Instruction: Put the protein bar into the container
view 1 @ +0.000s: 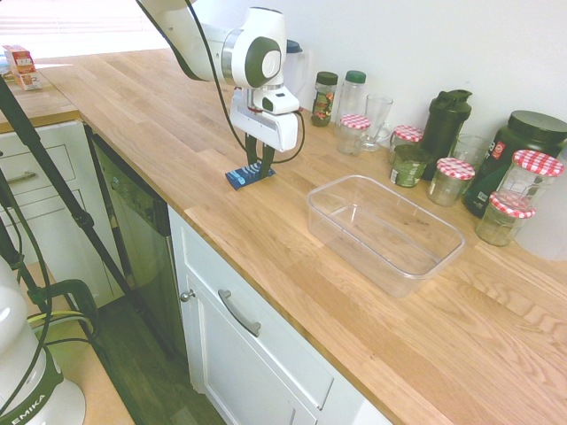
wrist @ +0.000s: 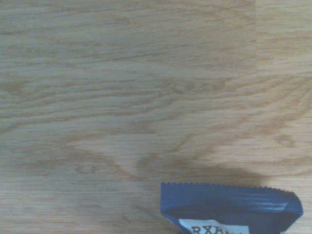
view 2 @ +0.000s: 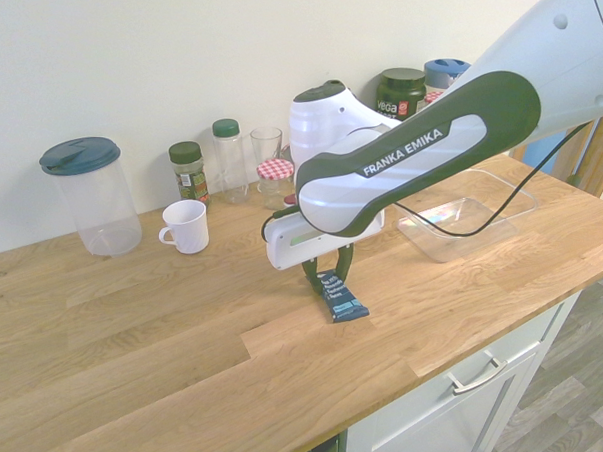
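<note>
The protein bar point(view 1: 245, 175), in a blue wrapper, is on the wooden counter left of the container. My gripper point(view 1: 259, 166) comes straight down on it, and its fingers are shut on the bar's far end. In the second exterior view the bar point(view 2: 342, 300) slants, its near end resting on the wood below the gripper point(view 2: 326, 278). The bar's crimped end point(wrist: 229, 207) shows in the wrist view with a shadow beyond it. The container point(view 1: 416, 273), a clear empty tub, stands a short way to the right and is also visible past the arm point(view 2: 505, 208).
Jars with red-checked lids point(view 1: 454, 180), spice jars point(view 1: 324, 97), a glass point(view 1: 376, 119), a dark shaker point(view 1: 446, 122) and a dark tub point(view 1: 523, 146) line the back wall. A white mug point(view 2: 186, 226) and a lidded clear jug point(view 2: 88, 195) stand along the wall. The counter's front edge point(view 1: 266, 283) is near.
</note>
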Controlling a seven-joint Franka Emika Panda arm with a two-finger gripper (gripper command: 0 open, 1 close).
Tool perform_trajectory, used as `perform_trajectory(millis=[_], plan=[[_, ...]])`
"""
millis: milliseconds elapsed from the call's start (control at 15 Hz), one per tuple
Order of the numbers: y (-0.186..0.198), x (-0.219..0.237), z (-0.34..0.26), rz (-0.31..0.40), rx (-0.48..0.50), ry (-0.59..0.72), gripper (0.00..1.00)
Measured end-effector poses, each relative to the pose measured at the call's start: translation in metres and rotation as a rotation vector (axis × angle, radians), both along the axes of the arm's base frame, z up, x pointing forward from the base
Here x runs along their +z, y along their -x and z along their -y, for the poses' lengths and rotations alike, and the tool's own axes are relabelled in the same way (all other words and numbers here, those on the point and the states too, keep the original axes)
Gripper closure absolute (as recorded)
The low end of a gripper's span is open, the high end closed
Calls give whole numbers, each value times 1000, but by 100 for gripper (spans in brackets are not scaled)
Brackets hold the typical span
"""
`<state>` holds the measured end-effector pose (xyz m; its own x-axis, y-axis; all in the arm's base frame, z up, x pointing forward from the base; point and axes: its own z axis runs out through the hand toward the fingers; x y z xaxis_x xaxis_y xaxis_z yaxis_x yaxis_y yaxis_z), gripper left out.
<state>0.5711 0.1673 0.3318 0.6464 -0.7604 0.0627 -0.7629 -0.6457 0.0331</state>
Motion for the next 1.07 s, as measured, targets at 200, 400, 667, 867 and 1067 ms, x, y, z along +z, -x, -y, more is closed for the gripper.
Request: perform_trajectory(millis=[200,400,667,867,1067], plan=[[2,2,3,-17,5,9,100],[5,22,9,-10,18,12,100],[16,92,40,43,3,-5,100],[27,141,97,81,-30,-34,100],[34,158,162,97,-66,-67,100]])
